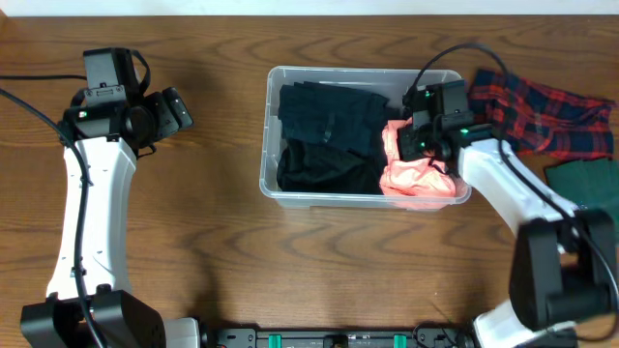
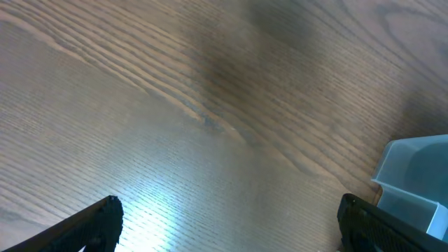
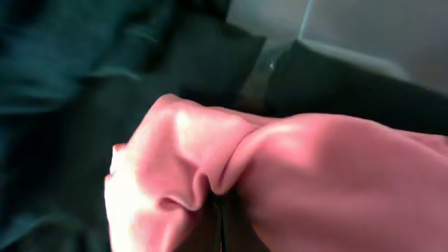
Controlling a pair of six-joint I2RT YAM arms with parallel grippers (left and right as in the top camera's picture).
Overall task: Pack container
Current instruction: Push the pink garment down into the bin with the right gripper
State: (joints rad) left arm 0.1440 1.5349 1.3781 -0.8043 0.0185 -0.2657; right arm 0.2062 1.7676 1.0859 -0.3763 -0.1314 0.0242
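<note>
Fingers on the right gripper (image 1: 411, 143) are pressed together, and we see them pinching a bunched fold of the pink cloth (image 3: 294, 175); in the right wrist view the fabric gathers to a crease at the bottom edge, filling most of the picture. From overhead, that gripper sits low over the right end of the container (image 1: 266, 145), with the pink cloth heaped against its right wall. Beside it, dark clothes (image 1: 329, 135) fill the rest of the bin. The container stands at the middle of the table (image 1: 193, 242), towards the far side.

Over on the other side, the left gripper (image 2: 231, 234) has its fingers (image 2: 98, 224) spread wide with nothing between them, only bare wood below. A corner of the container shows at the right edge of its wrist view, well apart from the jaws.

Further out, a red plaid cloth (image 1: 542, 111) lies on the table just right of the bin, and a dark green cloth (image 1: 585, 184) lies near it.
</note>
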